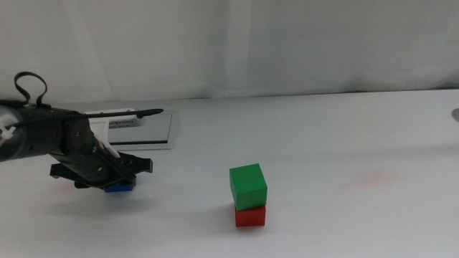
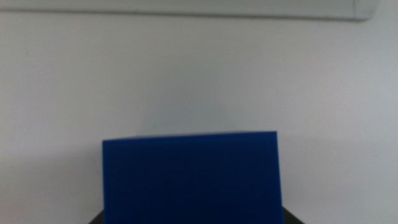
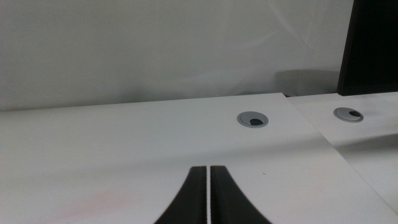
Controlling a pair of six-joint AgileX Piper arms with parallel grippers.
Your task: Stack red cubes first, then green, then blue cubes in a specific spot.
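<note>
Left gripper sat low over the white tabletop at about 9 o'clock from the stack, well apart from it, its dark jaws closed around the small solid matte blue cube. In the middle view only a sliver of blue showed under the dark fingers, touching or just above the table, couldn't tell which. In the left wrist view the blue cube filled the lower centre, clamped between the jaws, with plain white surface beyond it.

Small solid matte green cube rested on top of the small solid matte red cube, touching, turned slightly off square from it so the edges did not line up exactly. That stack stood on bare white table a little toward 5 o'clock from the middle of the view.

A grey-framed rectangular panel lay flat at roughly 12 to 1 o'clock from the left gripper, near it, well apart from the stack at about 10 o'clock from it.

Right gripper was out of the middle view; its own wrist view showed the two jaws pressed nearly together, a thin slit between them, holding nothing, above white table with a round grey cable grommet ahead and a second one on the neighbouring surface.
</note>
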